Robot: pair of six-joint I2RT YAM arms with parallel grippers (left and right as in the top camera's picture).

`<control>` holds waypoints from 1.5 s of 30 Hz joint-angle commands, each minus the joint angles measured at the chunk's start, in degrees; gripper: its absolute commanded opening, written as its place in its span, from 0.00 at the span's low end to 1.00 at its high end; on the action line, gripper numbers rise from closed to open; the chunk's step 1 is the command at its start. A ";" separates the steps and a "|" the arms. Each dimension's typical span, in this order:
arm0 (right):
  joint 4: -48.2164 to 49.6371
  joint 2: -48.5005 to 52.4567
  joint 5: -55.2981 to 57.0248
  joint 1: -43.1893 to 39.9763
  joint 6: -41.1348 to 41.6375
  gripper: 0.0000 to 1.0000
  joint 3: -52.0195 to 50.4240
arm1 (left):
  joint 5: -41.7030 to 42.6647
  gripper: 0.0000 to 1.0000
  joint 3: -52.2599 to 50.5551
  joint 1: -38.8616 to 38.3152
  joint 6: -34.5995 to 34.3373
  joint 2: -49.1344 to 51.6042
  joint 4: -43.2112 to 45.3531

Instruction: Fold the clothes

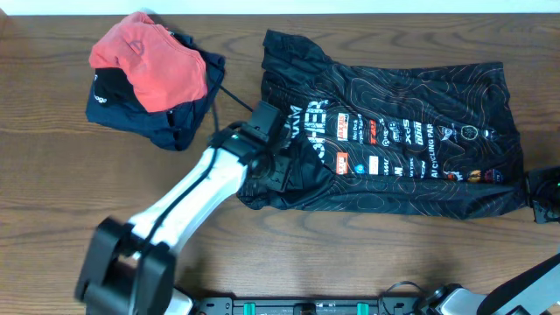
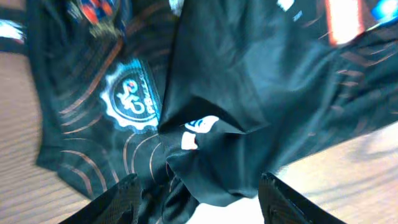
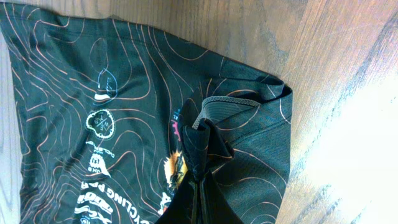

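The clothes, a black jersey (image 1: 394,131) with orange contour lines, white lettering and small logos, lie spread across the middle and right of the table. My left gripper (image 1: 278,164) is at the jersey's left edge. In the left wrist view the left gripper (image 2: 199,202) is open, its dark fingertips (image 2: 127,196) wide apart, with a loose bunched fold of the jersey (image 2: 205,155) lying between them, not pinched. My right gripper (image 1: 544,197) is at the jersey's near right corner. In the right wrist view the right gripper (image 3: 198,202) is shut on a gathered pinch of the jersey (image 3: 124,112).
A coral-red garment (image 1: 144,57) lies on a navy garment (image 1: 171,122) in a pile at the back left, close to my left arm. A black cable (image 1: 229,96) on the left arm loops out by the pile's right edge. Bare wooden table (image 1: 52,192) shows at the left and front.
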 commanded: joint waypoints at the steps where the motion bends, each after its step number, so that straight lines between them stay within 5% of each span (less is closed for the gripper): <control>1: 0.13 -0.13 0.74 0.20 0.74 0.02 0.68 | 0.76 0.61 -0.98 -1.97 1.62 4.11 0.57; 30: 0.09 -0.11 0.70 0.20 0.74 0.02 0.68 | -12.72 0.34 -0.96 -8.63 5.16 12.79 8.85; 35: -0.09 -0.13 0.72 0.20 0.74 0.02 0.68 | -13.70 0.06 -0.02 -8.66 5.14 12.57 8.13; 45: -0.07 -0.11 0.72 0.20 0.74 0.02 0.68 | -14.82 0.06 3.72 -8.61 4.98 6.38 1.42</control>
